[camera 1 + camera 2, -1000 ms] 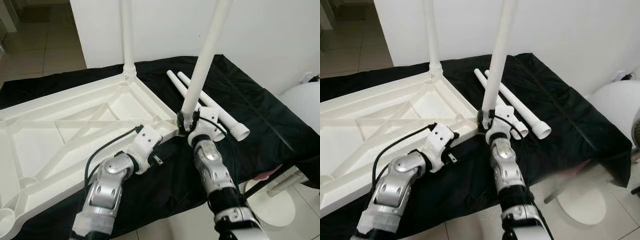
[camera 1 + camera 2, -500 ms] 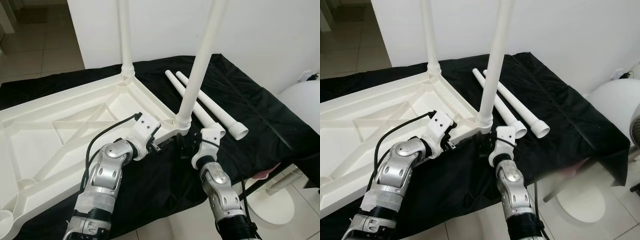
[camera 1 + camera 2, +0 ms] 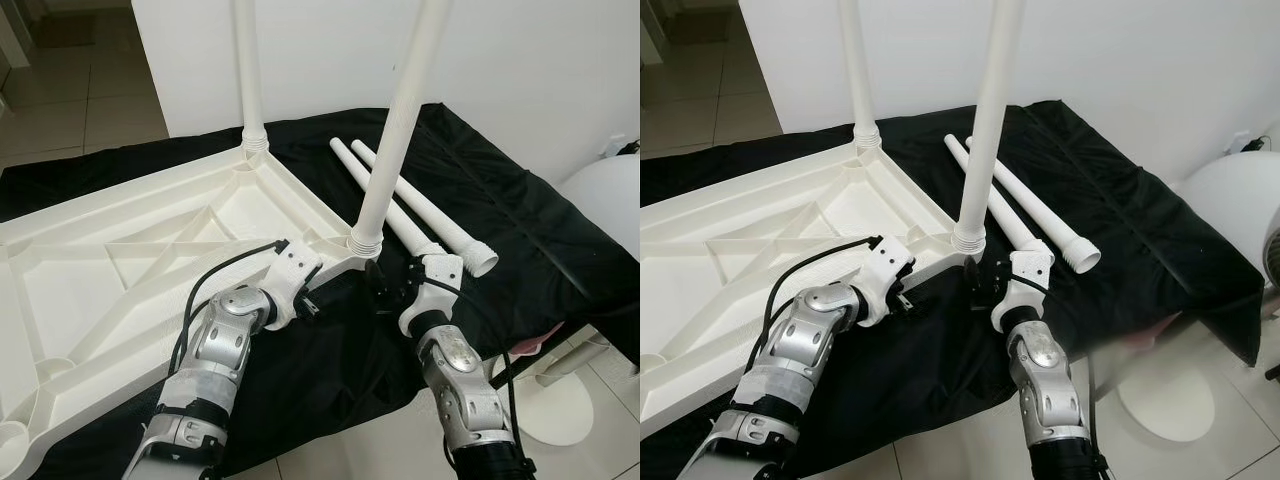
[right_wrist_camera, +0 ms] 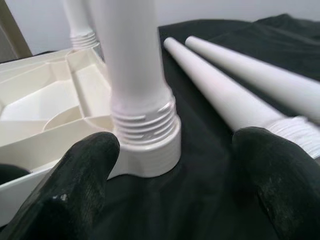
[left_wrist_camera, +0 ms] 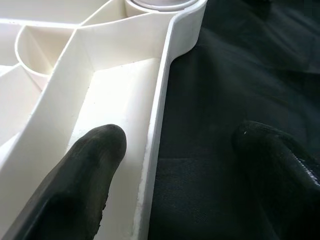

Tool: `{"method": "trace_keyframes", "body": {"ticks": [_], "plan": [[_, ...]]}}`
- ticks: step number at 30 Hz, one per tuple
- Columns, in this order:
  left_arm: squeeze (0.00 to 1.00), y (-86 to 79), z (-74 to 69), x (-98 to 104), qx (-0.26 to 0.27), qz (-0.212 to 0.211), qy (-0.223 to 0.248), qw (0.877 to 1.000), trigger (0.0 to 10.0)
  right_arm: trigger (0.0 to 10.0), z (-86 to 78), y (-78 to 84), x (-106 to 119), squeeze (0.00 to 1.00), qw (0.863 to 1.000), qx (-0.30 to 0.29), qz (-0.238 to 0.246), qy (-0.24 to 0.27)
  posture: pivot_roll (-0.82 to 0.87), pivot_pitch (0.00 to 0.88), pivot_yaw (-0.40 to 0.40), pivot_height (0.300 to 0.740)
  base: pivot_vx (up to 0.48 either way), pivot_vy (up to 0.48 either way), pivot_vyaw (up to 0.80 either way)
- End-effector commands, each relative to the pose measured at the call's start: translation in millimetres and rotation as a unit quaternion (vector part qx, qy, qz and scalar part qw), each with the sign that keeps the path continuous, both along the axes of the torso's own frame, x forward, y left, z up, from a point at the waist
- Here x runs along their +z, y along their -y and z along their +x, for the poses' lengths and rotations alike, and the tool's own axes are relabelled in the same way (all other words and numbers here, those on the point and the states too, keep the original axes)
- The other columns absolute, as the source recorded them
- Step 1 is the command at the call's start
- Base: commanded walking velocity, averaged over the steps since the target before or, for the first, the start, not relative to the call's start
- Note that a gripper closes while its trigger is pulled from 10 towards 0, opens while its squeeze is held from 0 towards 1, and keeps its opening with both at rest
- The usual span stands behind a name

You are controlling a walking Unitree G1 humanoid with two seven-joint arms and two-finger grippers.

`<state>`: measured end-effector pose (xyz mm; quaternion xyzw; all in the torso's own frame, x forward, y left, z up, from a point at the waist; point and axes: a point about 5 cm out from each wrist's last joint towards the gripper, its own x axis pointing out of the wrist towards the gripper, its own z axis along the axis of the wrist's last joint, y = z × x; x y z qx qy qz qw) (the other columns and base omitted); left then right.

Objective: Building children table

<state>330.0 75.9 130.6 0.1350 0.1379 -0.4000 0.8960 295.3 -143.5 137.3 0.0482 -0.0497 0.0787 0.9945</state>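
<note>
The white table top [image 3: 150, 230] lies upside down on a black cloth [image 3: 520, 230]. Two white legs stand upright in its corner sockets, one at the far corner [image 3: 248, 70] and one at the near corner [image 3: 400, 120]. Two loose legs [image 3: 420, 205] lie side by side on the cloth to the right of it. My right gripper [image 3: 390, 290] is open, just short of the near leg's threaded base [image 4: 145, 125], touching nothing. My left gripper [image 3: 318, 300] is open astride the table's rim [image 5: 155, 125], one finger [image 5: 95, 160] inside the frame, the other over the cloth.
A white wall stands close behind the cloth. A round white object [image 3: 605, 205] sits at the right, with a white base [image 3: 545, 410] and something pink [image 3: 530, 345] on the tiled floor below the cloth's edge. Tiled floor opens at the far left.
My right gripper has let go of the near leg's base and drawn back toward me. The leg now stands in its socket on its own. The left gripper stays at the rim.
</note>
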Motion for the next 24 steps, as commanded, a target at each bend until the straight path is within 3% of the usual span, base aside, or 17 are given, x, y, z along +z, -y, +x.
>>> {"method": "trace_keyframes", "body": {"ticks": [1,4,5,8,13,16,24], "plan": [[0.00,-18.5,9.1,-11,0.170,0.043,0.028,0.984,10.0,10.0,-1.5,3.7,-1,0.00,1.000,-0.003,0.003,-0.003,-0.07,0.050,0.008,0.740,0.000,0.000,0.00],[0.00,-22.0,6.1,-15,0.150,0.058,0.021,0.987,10.0,10.0,1.3,12.8,4,0.00,1.000,-0.015,-0.002,0.006,-0.08,0.052,0.012,0.740,0.000,0.000,0.00],[0.00,-23.4,0.7,-18,0.115,0.065,0.012,0.991,10.0,10.0,4.1,24.5,9,0.00,1.000,-0.025,-0.010,0.014,-0.08,0.053,0.014,0.740,0.000,0.000,0.00],[0.00,-24.8,-4.6,-20,0.086,0.071,0.004,0.994,10.0,10.0,4.8,31.3,11,0.00,0.999,-0.022,-0.017,0.016,-0.07,0.055,0.014,0.740,0.000,0.000,0.00],[0.00,-30.6,-14.1,-24,0.042,0.079,-0.016,0.996,10.0,10.0,1.7,36.2,7,0.00,0.998,0.048,-0.038,-0.002,-0.07,0.058,0.016,0.740,0.000,0.000,0.00],[0.00,-37.6,-21.3,-27,0.019,0.091,-0.025,0.995,10.0,10.0,-8.8,41.5,-2,0.00,0.988,0.134,-0.071,-0.034,-0.07,0.059,0.021,0.740,0.000,0.000,0.00],[0.00,-49.1,-39.7,-27,-0.045,0.104,-0.037,0.993,10.0,10.0,-9.3,64.4,-3,0.00,0.988,0.121,-0.081,-0.043,-0.06,0.053,0.024,0.740,0.000,0.000,0.00]]}}
